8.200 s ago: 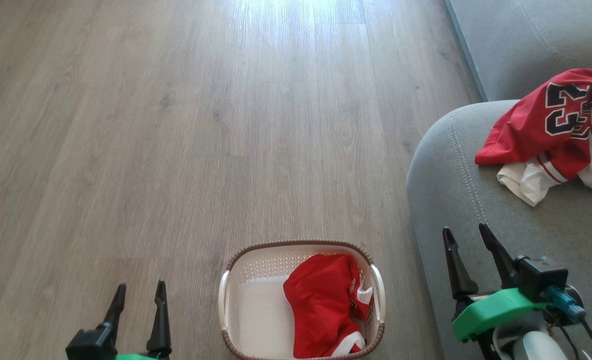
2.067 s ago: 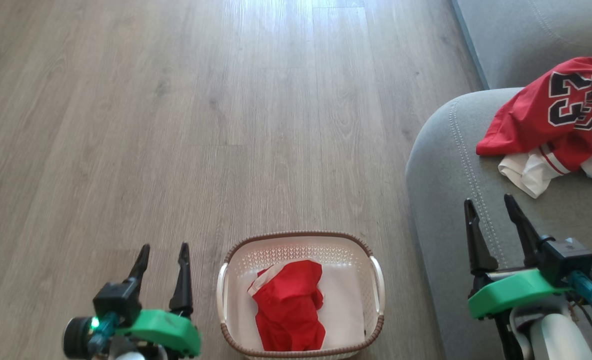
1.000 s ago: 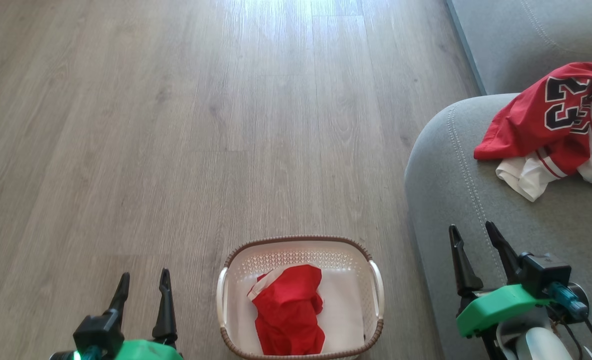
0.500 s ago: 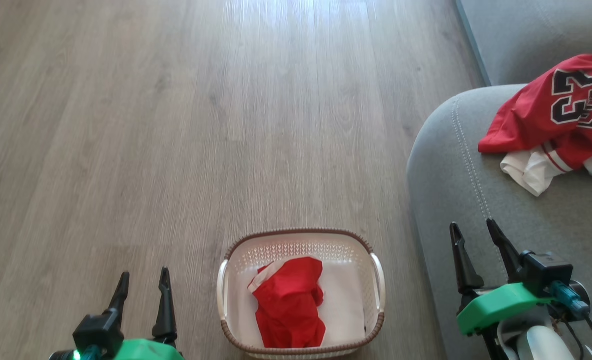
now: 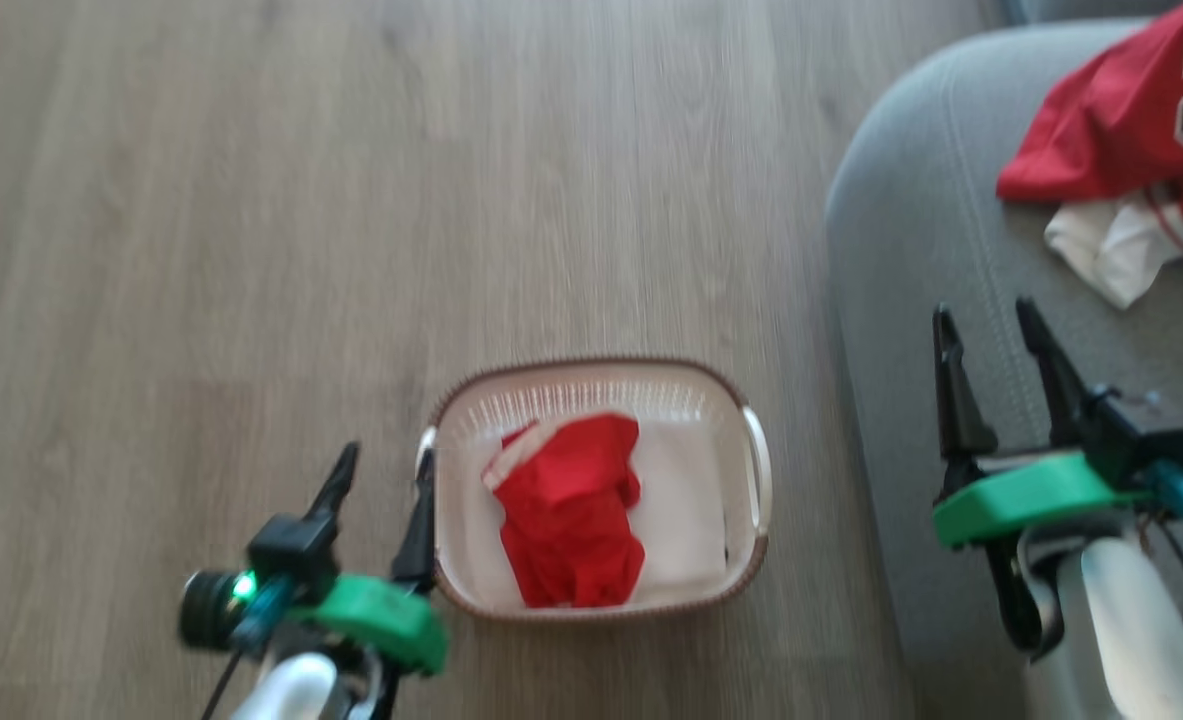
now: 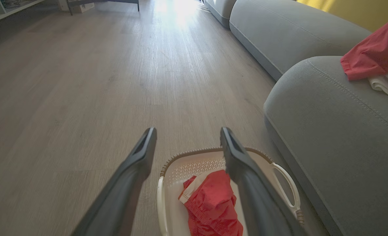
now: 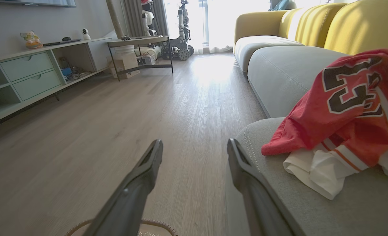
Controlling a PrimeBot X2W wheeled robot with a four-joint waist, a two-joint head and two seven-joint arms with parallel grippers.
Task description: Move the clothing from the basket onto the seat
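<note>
**One red piece in the basket, one on the seat**

The basket (image 5: 591,366) stands on the wood floor (image 5: 251,200), just beside the grey seat (image 5: 911,250) but not touching it. Inside lies a single crumpled red garment (image 5: 566,520) with a white band at its far corner, a little left of the middle. The rest of the inside is white, and I cannot tell whether that is bare plastic or cloth. I count one basket and two red pieces. The second is a jersey (image 5: 1111,130) with a black-and-white number, bunched on the seat with white cloth (image 5: 1111,250) poking out beneath it. Whether that white belongs to the jersey I cannot say.

My left gripper (image 5: 388,456) hangs at the basket's left end, jaws parted and holding nothing. Its inner finger crosses the basket's left handle in the head view and mostly hides it. My right gripper (image 5: 983,310) hovers over the seat's edge nearest the basket, jaws apart and empty, well short of the jersey.

The head view is smeared, so the basket's perforations and the seat's stitching are hard to make out. That view's right edge cuts the jersey, and its number shows in part. In my left wrist view the basket's near end runs off the bottom
</note>
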